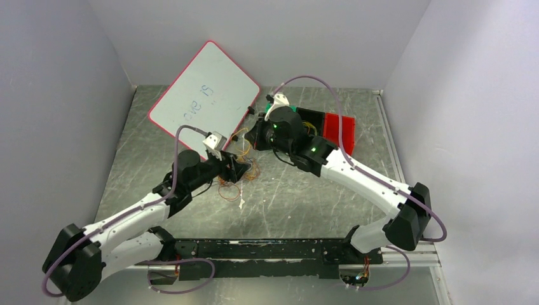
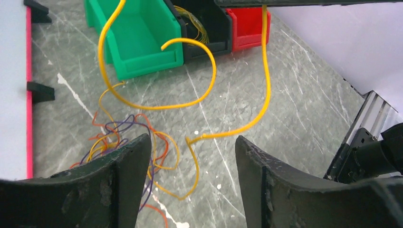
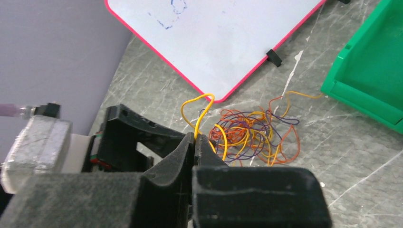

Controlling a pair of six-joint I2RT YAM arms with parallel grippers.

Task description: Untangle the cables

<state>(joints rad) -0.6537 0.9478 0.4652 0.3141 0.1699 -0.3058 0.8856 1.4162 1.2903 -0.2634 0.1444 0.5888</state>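
Observation:
The cables (image 3: 252,135) lie on the metal table as a loose tangle of orange, yellow and purple loops, seen also in the left wrist view as the tangle (image 2: 119,142) beside my left finger. My right gripper (image 3: 195,138) is shut on one yellow cable (image 2: 209,71), which rises from the pile and hangs in wide loops in the air. My left gripper (image 2: 190,142) is open well above the table. The lower bend of that yellow cable shows between its fingers (image 2: 119,180), untouched. In the top view both grippers meet over the cables (image 1: 238,181).
A pink-rimmed whiteboard (image 1: 203,95) lies at the back left, close to the tangle. A green bin (image 2: 138,38), a black bin (image 2: 209,23) holding more wires and a red bin (image 2: 247,23) stand in a row at the back. Walls enclose the table.

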